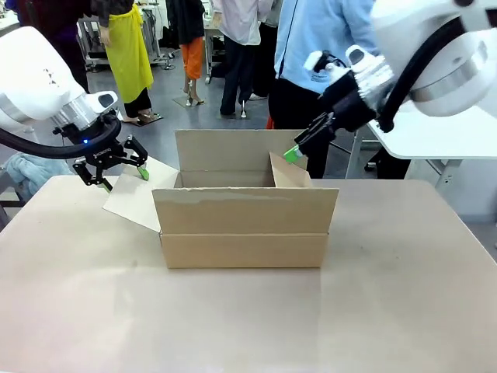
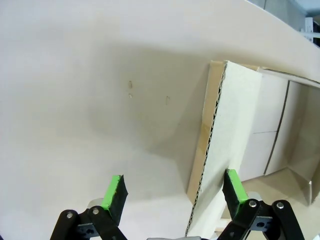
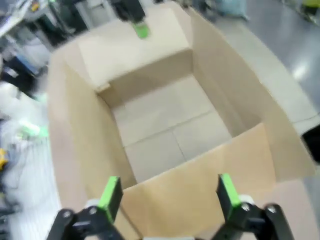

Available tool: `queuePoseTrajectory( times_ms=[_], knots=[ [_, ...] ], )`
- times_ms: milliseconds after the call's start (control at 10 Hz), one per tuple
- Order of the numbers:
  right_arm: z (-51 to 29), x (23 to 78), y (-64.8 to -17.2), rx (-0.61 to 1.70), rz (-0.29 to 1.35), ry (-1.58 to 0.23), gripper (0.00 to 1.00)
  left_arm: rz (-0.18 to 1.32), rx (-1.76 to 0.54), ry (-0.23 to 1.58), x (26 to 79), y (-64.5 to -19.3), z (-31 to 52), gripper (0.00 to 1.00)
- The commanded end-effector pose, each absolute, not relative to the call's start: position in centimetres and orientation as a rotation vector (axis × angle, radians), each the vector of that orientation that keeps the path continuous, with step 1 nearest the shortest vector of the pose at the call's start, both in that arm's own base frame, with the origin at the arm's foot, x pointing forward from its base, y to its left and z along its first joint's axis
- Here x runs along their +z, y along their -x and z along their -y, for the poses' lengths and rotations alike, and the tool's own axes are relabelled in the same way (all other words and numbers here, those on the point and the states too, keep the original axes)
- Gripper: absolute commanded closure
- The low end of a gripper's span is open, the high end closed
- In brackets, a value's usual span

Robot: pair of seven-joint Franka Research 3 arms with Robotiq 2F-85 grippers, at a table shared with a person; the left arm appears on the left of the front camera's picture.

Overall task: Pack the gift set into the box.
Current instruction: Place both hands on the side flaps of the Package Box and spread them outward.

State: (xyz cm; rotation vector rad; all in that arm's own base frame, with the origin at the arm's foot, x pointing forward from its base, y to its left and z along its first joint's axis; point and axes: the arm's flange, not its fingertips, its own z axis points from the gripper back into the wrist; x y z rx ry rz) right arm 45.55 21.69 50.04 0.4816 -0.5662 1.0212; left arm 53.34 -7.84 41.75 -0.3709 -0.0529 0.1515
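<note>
The box stands open on the table.

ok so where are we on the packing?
Done: the box stands open on the table, flaps out. In hand: left gripper open astride the left flap, right gripper open over the right flap; neither grips. Left: box floor is bare, so the gift set must go in.

Upright flaps edge the open box.
</note>
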Motion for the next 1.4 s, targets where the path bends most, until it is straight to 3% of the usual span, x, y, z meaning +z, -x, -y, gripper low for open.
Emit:
queuePoseTrajectory(
  times_ms=[0,100,200,300,400,800,1000,1300],
  knots=[
    [-26.9,55.7,-44.7,0.567,0.131,-0.219,0.00,0.053,0.163,0.356,42.0,-53.2,8.1,0.00],
    [-28.2,55.6,-44.4,0.429,0.101,-0.134,0.00,0.053,0.163,0.356,42.0,-53.2,8.1,0.00],
    [-28.8,55.7,-44.3,0.424,0.220,-0.115,0.00,0.053,0.163,0.356,42.0,-53.2,8.1,0.00],
    [-28.3,56.4,-45.2,0.631,0.504,-0.109,0.00,0.053,0.163,0.356,42.0,-53.2,8.1,0.00],
    [-23.9,50.7,-44.0,0.731,0.415,-0.202,0.00,0.053,0.163,0.356,42.0,-53.2,8.1,0.00],
    [-30.8,53.4,-42.9,0.466,0.483,-0.079,0.00,0.053,0.163,0.356,42.0,-53.2,8.1,0.00],
    [-36.4,52.3,-44.3,0.263,0.308,0.124,0.00,0.053,0.163,0.356,42.0,-53.2,8.1,0.00],
    [-40.3,47.8,-47.2,0.165,0.196,0.127,0.00,0.053,0.163,0.356,42.0,-53.2,8.1,0.00]
  ],
)
